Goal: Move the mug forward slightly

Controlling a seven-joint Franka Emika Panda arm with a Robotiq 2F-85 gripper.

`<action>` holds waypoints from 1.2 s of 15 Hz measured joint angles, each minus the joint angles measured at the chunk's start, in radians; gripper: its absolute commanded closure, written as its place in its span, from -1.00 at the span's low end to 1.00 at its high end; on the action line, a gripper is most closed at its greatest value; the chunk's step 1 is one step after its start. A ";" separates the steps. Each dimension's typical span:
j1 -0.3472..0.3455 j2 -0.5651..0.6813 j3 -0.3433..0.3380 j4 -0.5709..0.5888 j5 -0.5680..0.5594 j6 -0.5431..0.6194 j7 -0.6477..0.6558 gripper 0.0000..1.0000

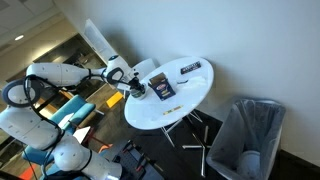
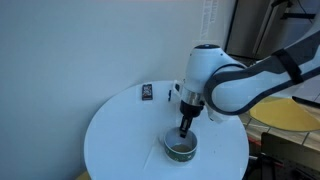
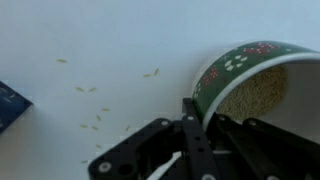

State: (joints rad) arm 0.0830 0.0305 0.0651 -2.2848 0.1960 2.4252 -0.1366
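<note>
The mug is green with a red and white pattern and holds pale grains. It stands on the round white table. In an exterior view the mug is near the table's front edge. My gripper is closed on the mug's rim, with one finger outside the wall and one inside. From outside, the gripper reaches straight down into the mug. In an exterior view the gripper is at the table's left edge and hides part of the mug.
Loose grains lie on the table beside the mug. A blue object sits at the left edge of the wrist view. Two dark flat items lie on the table. A bin with a clear bag stands beside the table.
</note>
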 measured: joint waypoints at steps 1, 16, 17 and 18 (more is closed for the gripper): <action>0.000 0.001 0.000 0.002 0.000 -0.004 0.000 0.95; -0.008 -0.189 -0.003 -0.074 -0.141 -0.268 0.161 0.95; -0.011 -0.214 -0.006 -0.097 -0.141 -0.268 0.169 0.95; -0.014 -0.241 -0.009 -0.124 -0.141 -0.267 0.180 0.95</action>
State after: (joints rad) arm 0.0693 -0.2102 0.0562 -2.4091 0.0545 2.1584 0.0430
